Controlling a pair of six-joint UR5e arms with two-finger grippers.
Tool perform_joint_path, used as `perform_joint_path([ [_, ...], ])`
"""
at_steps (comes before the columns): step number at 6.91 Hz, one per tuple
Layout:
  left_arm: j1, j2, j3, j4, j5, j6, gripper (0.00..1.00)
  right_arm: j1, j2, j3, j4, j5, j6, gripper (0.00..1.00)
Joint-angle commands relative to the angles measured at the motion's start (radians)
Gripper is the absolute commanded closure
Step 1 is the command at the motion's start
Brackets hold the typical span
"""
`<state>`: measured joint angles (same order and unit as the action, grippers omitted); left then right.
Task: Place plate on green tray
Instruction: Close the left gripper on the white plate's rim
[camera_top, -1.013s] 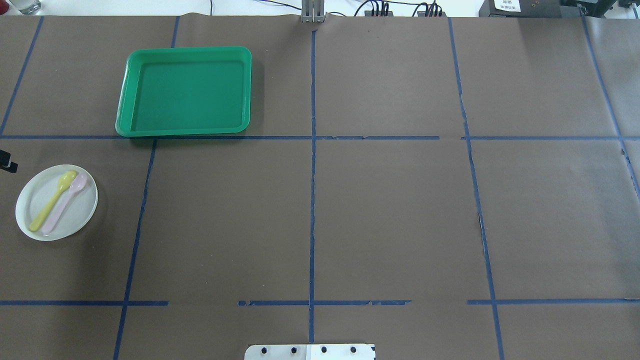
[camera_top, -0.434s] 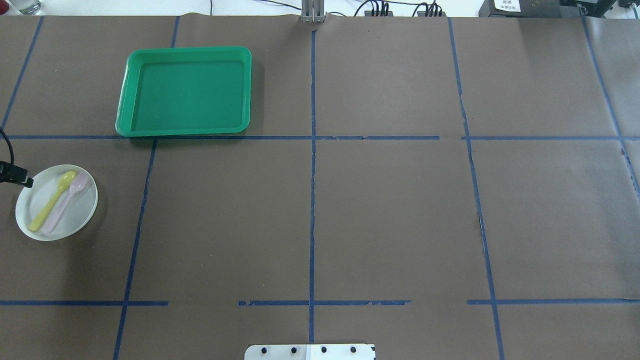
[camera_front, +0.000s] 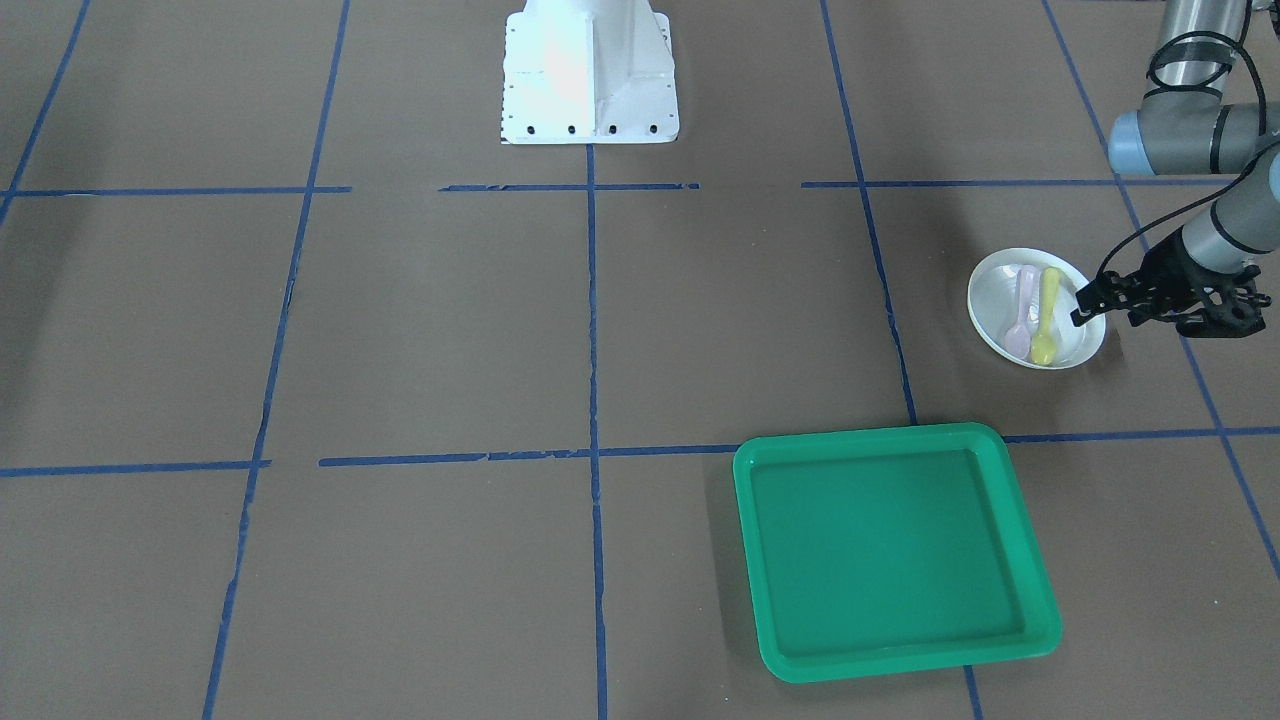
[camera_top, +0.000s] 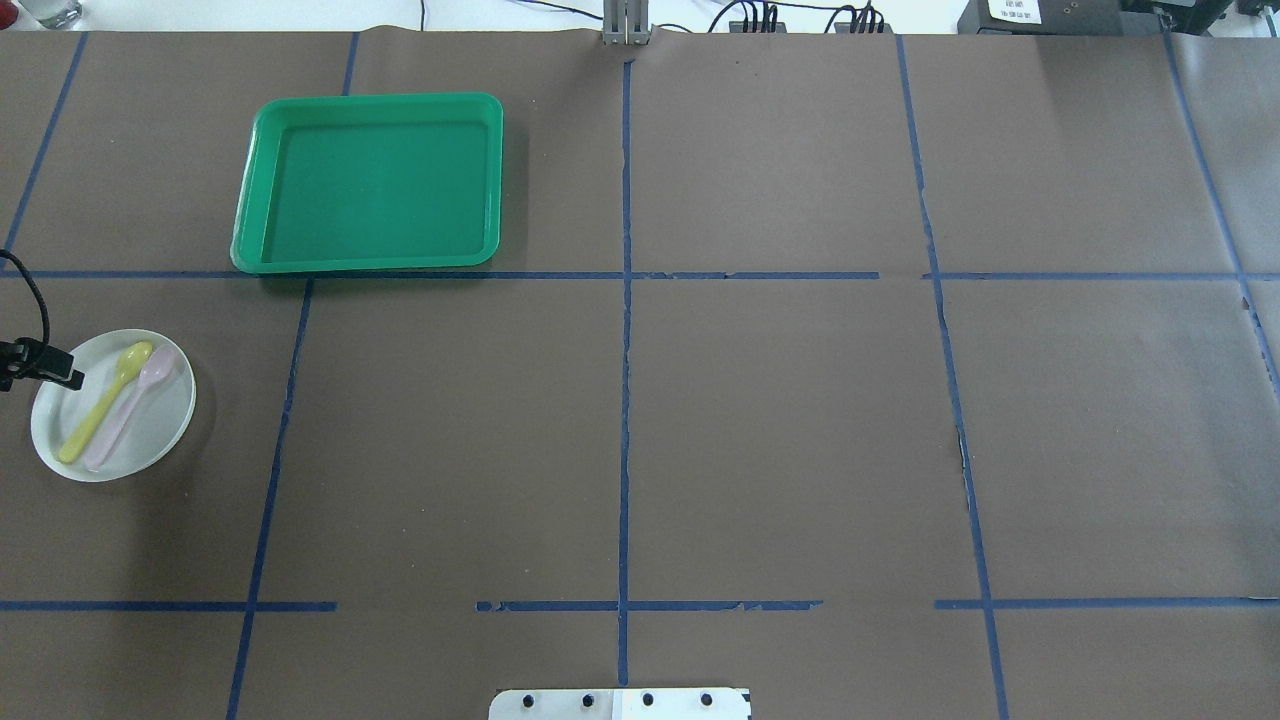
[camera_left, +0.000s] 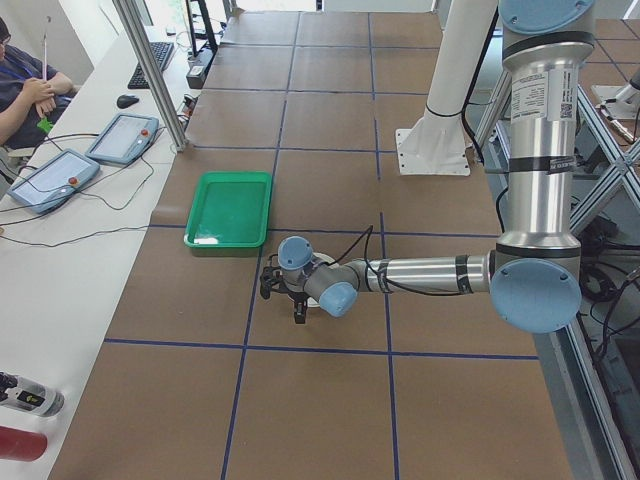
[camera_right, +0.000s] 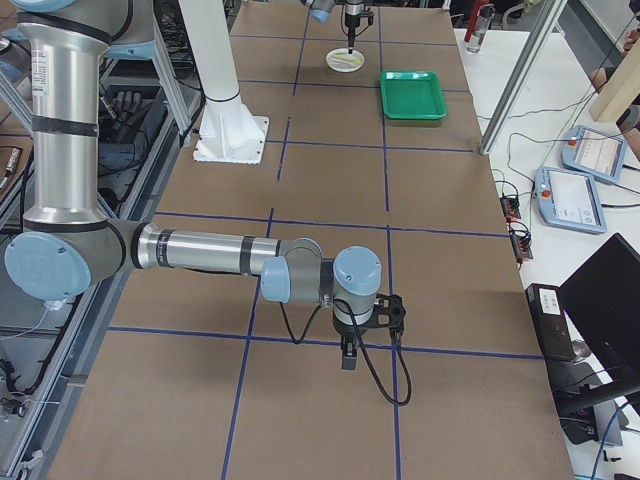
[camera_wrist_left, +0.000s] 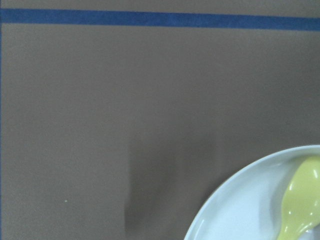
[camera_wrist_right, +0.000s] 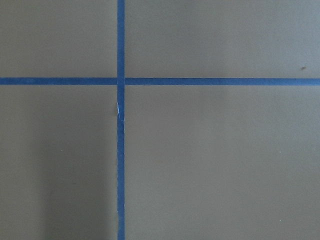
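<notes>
The left gripper (camera_front: 1160, 312) is reaching farther over the rim of the plate (camera_top: 150, 430) than 0.4 s ago, jaws wide, gripping nothing. The plate is sitting on the table (camera_top: 700, 400), well apart from the green tray (camera_top: 365, 100). The right gripper (camera_right: 362, 325) is wide open.

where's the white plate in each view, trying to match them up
Front-facing: plate right side, above the green tray.
Overhead: plate far left, below the tray.
Exterior left: centre, mostly hidden by the left arm.
Exterior right: plate top centre, up-left of the tray.
Left wrist: plate bottom right.
Right wrist: not in it.
Shared landmark: the green tray.
</notes>
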<state>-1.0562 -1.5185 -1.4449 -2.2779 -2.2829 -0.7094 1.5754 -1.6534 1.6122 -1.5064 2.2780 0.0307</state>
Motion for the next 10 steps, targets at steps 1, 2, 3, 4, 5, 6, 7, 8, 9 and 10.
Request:
perform_joint_path([
  [1,0.002,0.000,-0.002,0.000,0.000,0.002,0.53,0.000,0.000,-0.001,0.000,0.000,0.000,0.00],
  [2,0.002,-0.002,-0.003,0.000,0.000,0.007,0.69,0.000,0.000,0.000,0.000,0.000,0.000,0.00],
  [3,0.002,-0.002,-0.003,0.000,0.000,0.008,0.82,0.000,0.000,-0.001,0.000,0.000,0.000,0.00],
  [4,0.002,-0.002,-0.003,0.000,-0.001,0.008,1.00,0.000,0.000,0.000,0.000,0.000,0.000,0.00],
  [5,0.002,0.003,-0.003,-0.005,-0.006,0.020,1.00,0.000,0.000,-0.001,0.000,0.000,0.000,0.00],
  [6,-0.007,0.006,-0.015,0.004,-0.027,0.106,1.00,0.000,0.000,0.000,0.000,0.000,0.000,0.00],
  [7,-0.013,0.032,-0.026,0.009,-0.169,0.170,1.00,0.000,0.000,0.000,0.002,0.000,0.000,0.00],
  [8,-0.068,0.037,-0.050,0.009,-0.246,0.172,1.00,0.000,0.000,0.000,0.000,0.000,0.000,0.00],
  [9,-0.082,0.043,-0.073,0.009,-0.297,0.174,1.00,0.000,0.000,0.000,0.000,0.000,0.000,0.00],
  [10,-0.096,0.041,-0.072,0.011,-0.366,0.174,1.00,0.000,0.001,0.000,0.000,0.000,0.000,0.00],
])
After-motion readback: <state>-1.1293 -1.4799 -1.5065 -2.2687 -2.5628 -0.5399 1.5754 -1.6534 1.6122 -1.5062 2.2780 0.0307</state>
